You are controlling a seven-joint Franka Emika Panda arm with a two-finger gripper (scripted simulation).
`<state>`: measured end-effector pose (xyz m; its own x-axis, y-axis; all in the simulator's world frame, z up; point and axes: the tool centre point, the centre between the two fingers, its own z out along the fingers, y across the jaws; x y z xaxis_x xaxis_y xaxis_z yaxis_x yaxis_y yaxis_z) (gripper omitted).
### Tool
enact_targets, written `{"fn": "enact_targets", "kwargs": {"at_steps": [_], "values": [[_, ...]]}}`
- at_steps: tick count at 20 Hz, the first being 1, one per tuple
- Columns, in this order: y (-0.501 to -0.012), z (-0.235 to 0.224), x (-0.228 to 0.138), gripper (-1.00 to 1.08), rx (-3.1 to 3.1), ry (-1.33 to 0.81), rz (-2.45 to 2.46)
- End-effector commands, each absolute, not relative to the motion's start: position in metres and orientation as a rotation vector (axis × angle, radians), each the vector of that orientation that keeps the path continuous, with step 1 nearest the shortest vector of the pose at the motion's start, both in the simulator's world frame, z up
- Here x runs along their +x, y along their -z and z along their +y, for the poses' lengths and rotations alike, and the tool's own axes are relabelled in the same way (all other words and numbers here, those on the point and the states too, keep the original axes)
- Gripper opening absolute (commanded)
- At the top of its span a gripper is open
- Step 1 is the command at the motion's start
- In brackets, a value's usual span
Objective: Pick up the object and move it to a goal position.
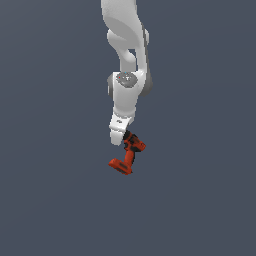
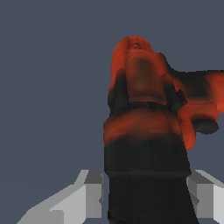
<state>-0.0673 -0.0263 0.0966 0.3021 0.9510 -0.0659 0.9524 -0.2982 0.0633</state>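
The red-orange power drill [image 1: 128, 155] is L-shaped with black trim and a flat red base. In the exterior view it hangs tilted under the white arm's gripper [image 1: 121, 137], base pointing down and to that view's left. The gripper is shut on the drill's black nose end. In the wrist view the drill [image 2: 144, 118] fills the middle, its black nose sitting between the two grey fingers [image 2: 89, 192]. The fingers press against the nose on both sides.
The white robot arm [image 1: 127, 60] reaches down from the top of the exterior view. Around it is only a plain dark blue-grey surface [image 1: 50, 200]. No other objects or goal marker show.
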Motion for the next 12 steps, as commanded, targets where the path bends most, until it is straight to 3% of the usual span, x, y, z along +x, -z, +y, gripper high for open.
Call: {"fn": "enact_targets", "kwargs": {"at_steps": [1,12], "values": [[-0.119,-0.044,-0.07,-1.0,2.457,0.014,1.8],[-0.213,-0.128,-0.094,-1.0,2.458,0.009,1.803]]}}
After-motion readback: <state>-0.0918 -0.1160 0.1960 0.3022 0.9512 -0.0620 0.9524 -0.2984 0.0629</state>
